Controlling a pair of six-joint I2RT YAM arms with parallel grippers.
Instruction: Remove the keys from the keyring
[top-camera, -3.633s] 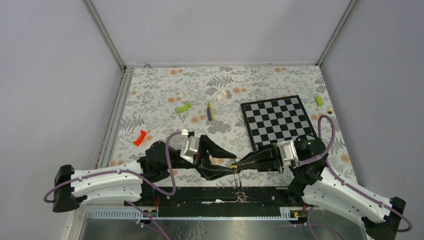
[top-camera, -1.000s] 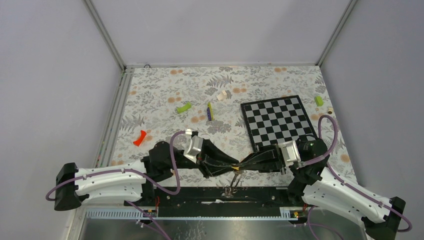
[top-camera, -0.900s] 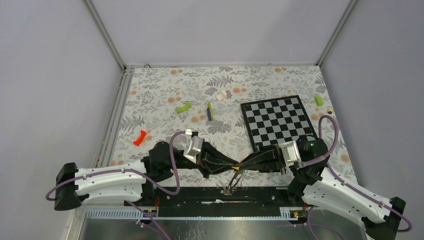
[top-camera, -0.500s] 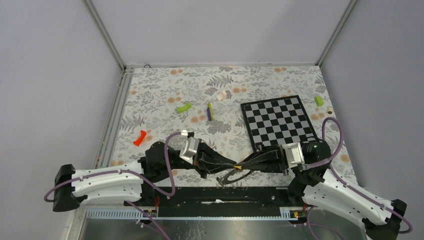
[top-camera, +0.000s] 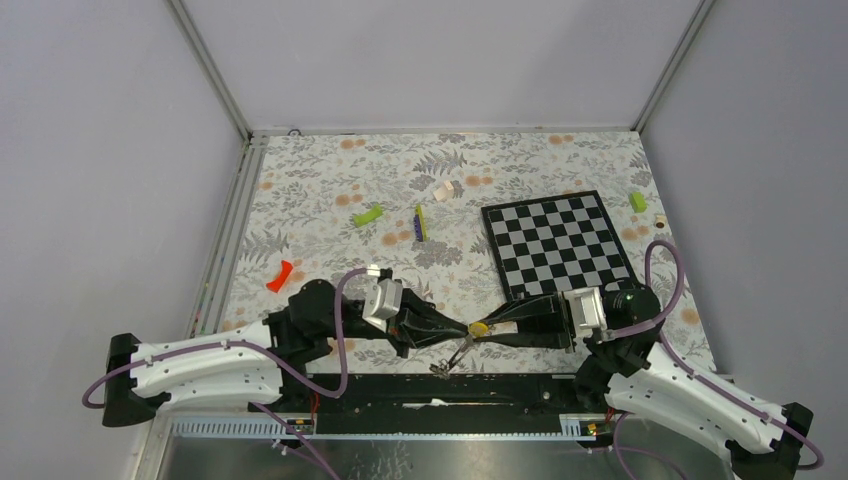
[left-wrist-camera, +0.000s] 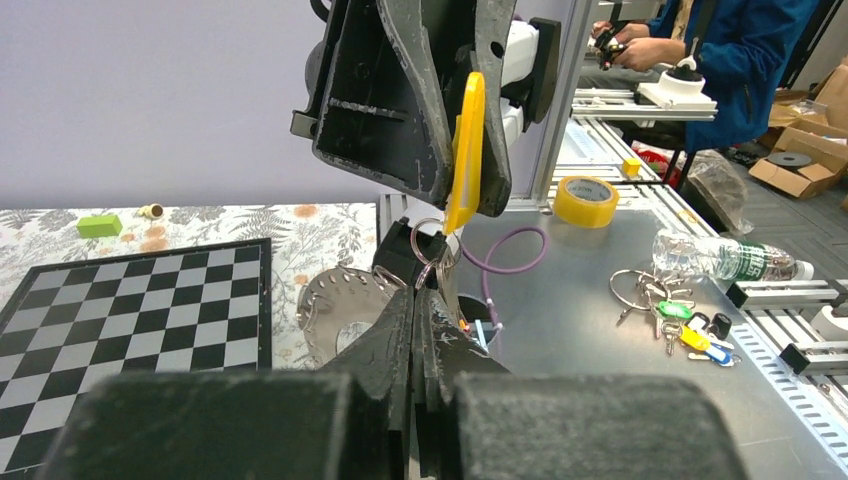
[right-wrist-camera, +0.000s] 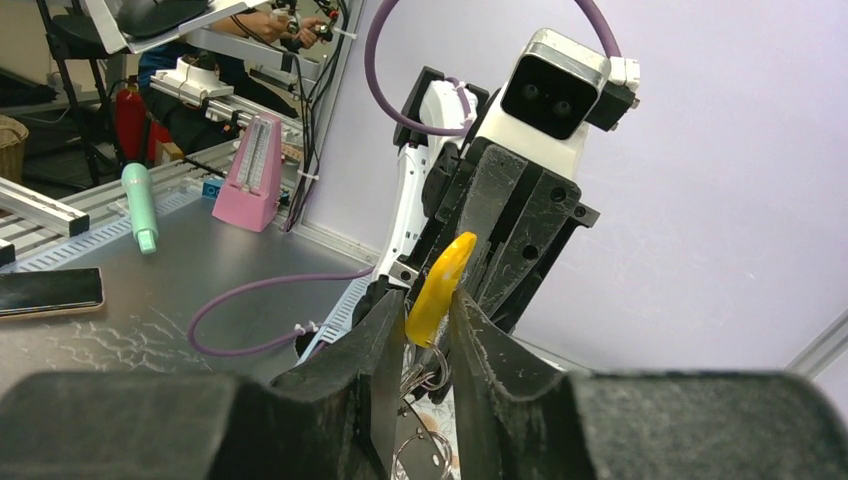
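Yellow-tagged small key (right-wrist-camera: 438, 288) stands between the slightly parted black fingers of the right gripper (right-wrist-camera: 425, 300), its grip released. The left gripper (left-wrist-camera: 415, 295), tip to tip opposite, is clenched tight just under the tag, on the keyring. Silvery round metal keyring (top-camera: 450, 357) dangles beneath both fingertips.

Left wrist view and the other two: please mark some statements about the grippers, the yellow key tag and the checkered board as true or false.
1. The yellow key tag stands between the fingers of the right gripper. True.
2. The left gripper is wide open. False: its jaws are shut.
3. The two grippers meet over the checkered board. False: they meet off the board, nearer the arms' bases.
4. A red piece lies on the flowered cloth. True.
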